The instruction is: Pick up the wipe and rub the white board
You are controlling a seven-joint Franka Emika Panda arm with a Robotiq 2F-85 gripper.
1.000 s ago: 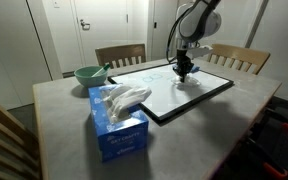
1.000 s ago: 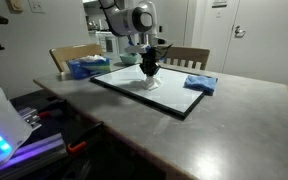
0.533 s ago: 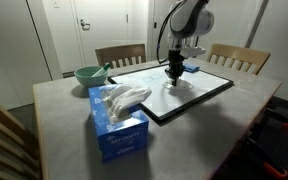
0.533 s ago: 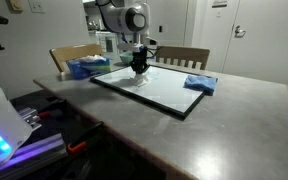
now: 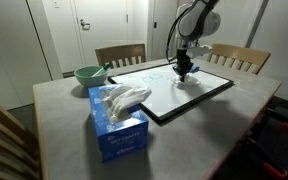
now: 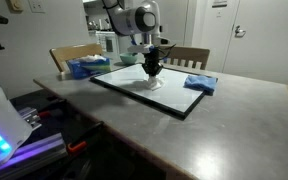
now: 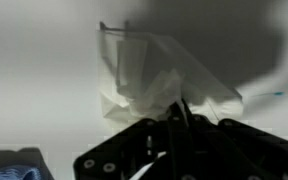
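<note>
The wipe (image 6: 152, 85) lies on the white board (image 6: 176, 96), under the pincer (image 6: 152, 75).

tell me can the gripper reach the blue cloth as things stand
Probably yes: the cloth lies at the board's edge near the gripper, nothing between them, though the jaws are shut on the wipe.

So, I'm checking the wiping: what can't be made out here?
- Wrist view: gripper fingertips, buried in the wipe and shadow.
- Exterior view: pen marks on the board, too faint.
- Exterior view: bowl contents, too small.
</note>
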